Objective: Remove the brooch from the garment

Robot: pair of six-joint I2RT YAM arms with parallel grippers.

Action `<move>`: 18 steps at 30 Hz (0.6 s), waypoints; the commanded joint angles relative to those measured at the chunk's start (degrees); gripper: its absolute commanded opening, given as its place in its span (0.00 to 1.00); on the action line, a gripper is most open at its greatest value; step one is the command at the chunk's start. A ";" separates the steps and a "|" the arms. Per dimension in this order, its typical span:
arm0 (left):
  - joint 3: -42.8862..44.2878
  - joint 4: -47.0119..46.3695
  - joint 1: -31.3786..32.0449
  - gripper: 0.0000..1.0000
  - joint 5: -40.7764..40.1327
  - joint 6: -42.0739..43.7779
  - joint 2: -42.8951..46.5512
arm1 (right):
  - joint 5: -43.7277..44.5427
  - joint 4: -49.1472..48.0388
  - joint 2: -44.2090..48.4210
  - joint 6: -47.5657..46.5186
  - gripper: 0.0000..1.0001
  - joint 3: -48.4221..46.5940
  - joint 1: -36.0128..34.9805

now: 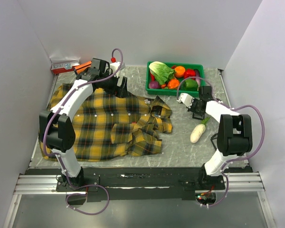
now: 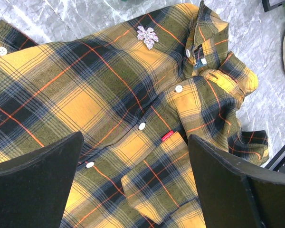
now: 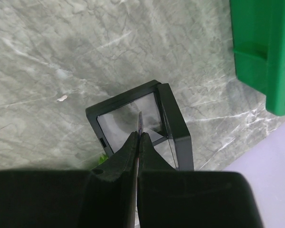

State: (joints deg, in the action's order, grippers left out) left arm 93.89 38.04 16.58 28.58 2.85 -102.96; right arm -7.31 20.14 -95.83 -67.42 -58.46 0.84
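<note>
The yellow-and-black plaid shirt (image 1: 104,128) lies spread on the table, collar to the right. The brooch (image 2: 147,36), a small silvery leaf-like ornament, is pinned to the shirt near the collar (image 2: 206,42); it shows as a pale speck in the top view (image 1: 147,101). My left gripper (image 2: 135,190) hovers open above the shirt, well short of the brooch; it is over the shirt's far edge in the top view (image 1: 119,88). My right gripper (image 3: 138,137) is shut on a thin flat piece seen edge-on, above a small black open case (image 3: 133,118).
A green bin (image 1: 199,66) of vegetables stands at the back right; its corner shows in the right wrist view (image 3: 261,47). A white radish (image 1: 198,132) lies right of the shirt. A red-and-white box (image 1: 64,65) sits at the back left.
</note>
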 commanded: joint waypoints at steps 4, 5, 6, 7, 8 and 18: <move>2.35 0.37 0.39 0.99 0.07 0.84 0.30 | 3.09 -3.27 -1.37 -1.84 0.00 0.01 -0.58; 2.35 0.37 0.38 0.99 0.16 0.84 0.21 | 3.35 -3.53 -1.38 -2.01 0.00 0.27 -0.84; 2.53 0.37 0.47 0.99 0.25 0.75 0.13 | 3.62 -3.79 -1.46 -2.02 0.00 0.45 -1.97; 2.62 0.37 0.47 0.99 0.42 0.66 0.13 | 4.23 -4.05 -1.46 -2.10 0.00 0.62 -2.07; 2.79 0.37 0.65 0.99 0.43 0.66 -0.05 | 4.67 -4.58 -1.46 -1.93 0.00 0.71 -2.16; 3.06 0.28 0.82 0.99 1.04 0.40 -0.49 | 7.22 -6.78 -0.23 -2.28 0.00 0.98 -2.69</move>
State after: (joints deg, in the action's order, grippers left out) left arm 94.43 38.41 16.99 28.62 2.98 -103.02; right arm -1.83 16.47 -96.73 -68.62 -57.74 -1.48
